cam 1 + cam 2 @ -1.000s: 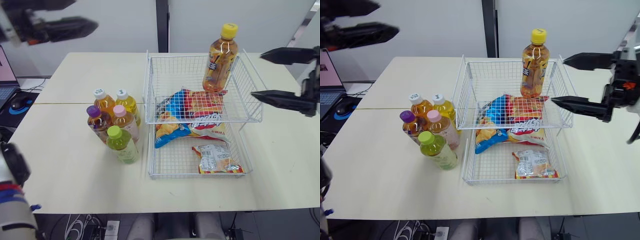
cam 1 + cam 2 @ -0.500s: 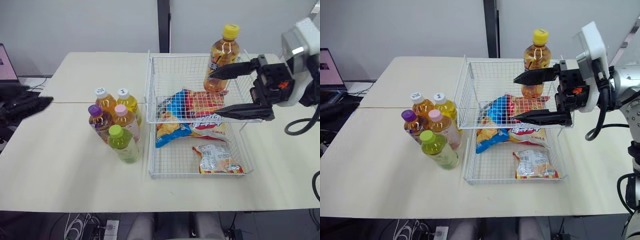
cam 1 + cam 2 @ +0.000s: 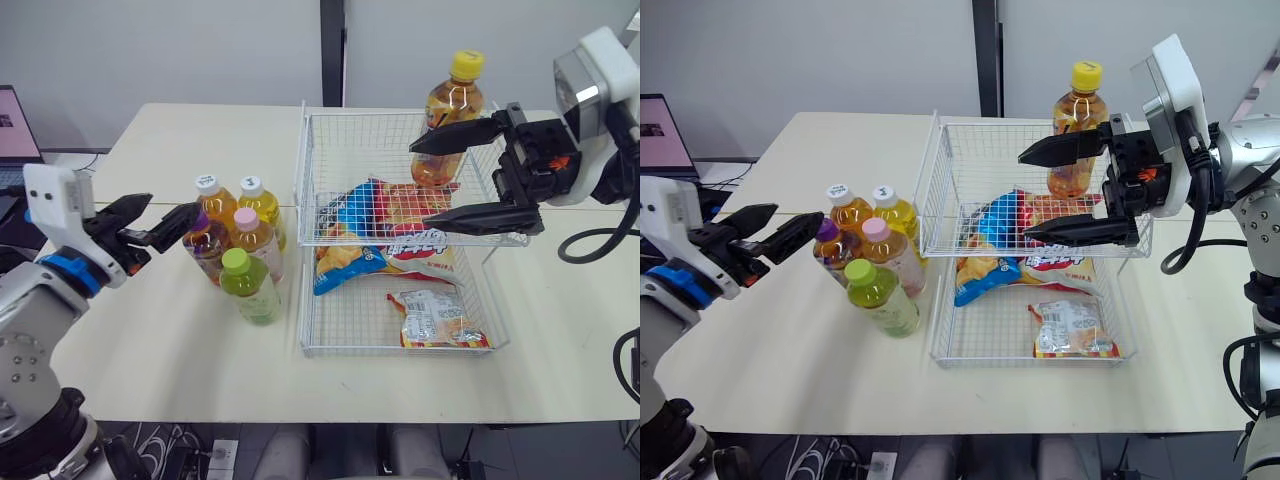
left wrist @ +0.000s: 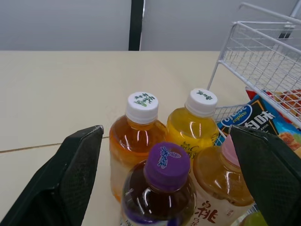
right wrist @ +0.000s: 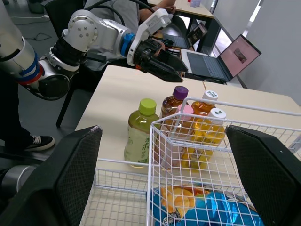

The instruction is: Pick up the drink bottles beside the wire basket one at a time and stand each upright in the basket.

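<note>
Left jaws spread wide, gripping nothing, level with the purple-capped bottle (image 3: pixel 205 240) and just beside it, tips aimed into the cluster of five upright bottles on the pale counter (image 3: pixel 150 340). Right jaws equally wide and empty, over the upper tier of the white wire basket (image 3: pixel 303 160), upper finger crossing in front of the yellow-capped bottle (image 3: pixel 452 115) standing upright at that tier's far side; contact impossible to tell. Behind the purple cap, two white-capped bottles (image 4: pixel 141 136); alongside, a pink-capped bottle (image 3: pixel 255 238) and a green-capped bottle (image 3: pixel 250 290), all clear plastic. Under the upper tier, a glossy blue crisp bag (image 3: pixel 345 245) and a small crinkled packet (image 3: pixel 437 320).
</note>
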Motion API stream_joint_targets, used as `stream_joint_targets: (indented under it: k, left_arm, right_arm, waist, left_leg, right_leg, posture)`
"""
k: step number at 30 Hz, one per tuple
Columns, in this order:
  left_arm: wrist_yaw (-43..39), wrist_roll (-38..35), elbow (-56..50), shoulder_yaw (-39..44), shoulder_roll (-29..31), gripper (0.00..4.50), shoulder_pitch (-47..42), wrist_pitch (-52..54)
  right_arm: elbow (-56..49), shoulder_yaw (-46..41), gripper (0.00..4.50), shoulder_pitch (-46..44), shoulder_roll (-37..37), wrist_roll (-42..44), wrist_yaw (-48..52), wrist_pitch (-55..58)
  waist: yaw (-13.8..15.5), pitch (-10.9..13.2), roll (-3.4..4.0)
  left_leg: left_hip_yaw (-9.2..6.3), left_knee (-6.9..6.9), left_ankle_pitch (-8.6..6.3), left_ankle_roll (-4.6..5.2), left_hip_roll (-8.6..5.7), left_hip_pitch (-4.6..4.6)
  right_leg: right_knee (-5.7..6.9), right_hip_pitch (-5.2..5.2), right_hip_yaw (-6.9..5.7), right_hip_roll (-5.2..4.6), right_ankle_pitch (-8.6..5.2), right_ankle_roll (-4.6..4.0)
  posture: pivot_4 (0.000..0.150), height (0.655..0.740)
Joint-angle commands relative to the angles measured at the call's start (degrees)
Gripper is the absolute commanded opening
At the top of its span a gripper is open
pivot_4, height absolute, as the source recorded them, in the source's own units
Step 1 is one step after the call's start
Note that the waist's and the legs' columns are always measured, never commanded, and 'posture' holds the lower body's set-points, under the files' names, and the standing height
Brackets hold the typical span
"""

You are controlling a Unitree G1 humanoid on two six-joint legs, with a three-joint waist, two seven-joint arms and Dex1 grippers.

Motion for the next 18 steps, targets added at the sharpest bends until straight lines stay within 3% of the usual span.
stream_joint_targets:
  k: [1,15,18]
  left_arm:
    - [5.7,1.2,-1.4,-2.5,-0.4,4.45,-1.3,-1.0]
    - [10.8,0.7,-1.2,-8.1,-1.4,4.45,1.1,-4.5]
    - [11.1,0.5,-0.8,-8.8,-1.6,3.85,1.4,-5.4]
  right_arm:
    - [-0.6,-0.9,4.50,-2.4,-0.1,-0.3,0.3,0.0]
    - [-1.3,-1.7,4.50,-2.3,-0.2,-0.1,0.2,1.1]
    - [-1.5,-1.9,4.50,-2.2,-0.2,0.1,0.1,1.4]
  waist:
    - [-0.1,0.0,0.00]
    - [0.0,0.0,0.00]
    - [0.1,0.0,0.00]
  left_leg:
    - [0.00,0.00,0.00,0.00,0.00,0.00]
    - [-0.01,0.00,0.00,0.00,0.00,-0.01]
    - [0.00,0.00,0.00,0.00,0.00,-0.01]
  right_leg:
    - [0.00,0.00,0.00,0.00,0.00,0.00]
    - [-0.01,0.00,0.00,0.02,0.00,0.00]
    - [-0.01,0.00,0.00,0.02,0.00,0.00]
  posture:
    - [0.150,0.7400]
    - [0.150,0.7400]
    - [0.150,0.7400]
